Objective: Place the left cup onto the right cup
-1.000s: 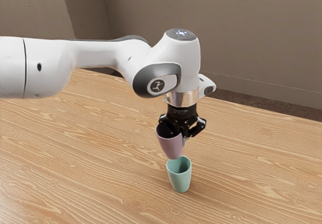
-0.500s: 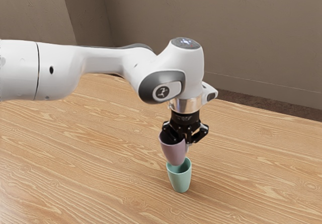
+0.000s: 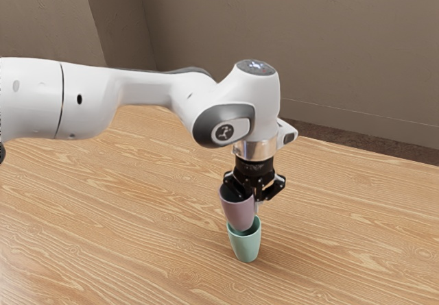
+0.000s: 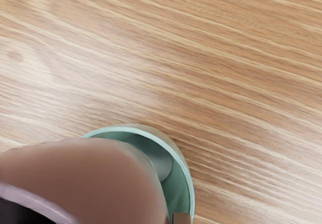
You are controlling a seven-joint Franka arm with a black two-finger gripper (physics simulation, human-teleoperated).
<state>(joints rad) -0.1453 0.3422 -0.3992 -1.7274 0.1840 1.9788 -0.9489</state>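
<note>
A mauve cup [image 3: 238,211] hangs tilted from my black gripper [image 3: 252,194], which is shut on its rim. Its base dips into the mouth of a green cup [image 3: 245,242] that stands upright on the wooden table [image 3: 103,202]. In the wrist view the mauve cup [image 4: 85,178] is a blurred mass right under my hand, and behind it the green cup's rim [image 4: 178,168] and part of its inside show.
The wooden table spreads wide on all sides of the cups. Its far edge runs along a dark floor strip and a beige wall [image 3: 343,38] at the back. My white arm [image 3: 137,103] reaches in from the exterior view's left.
My hand has come down and slightly toward the exterior view's right with the mauve cup. The cup's base went from just above the green cup's rim to inside its mouth.
</note>
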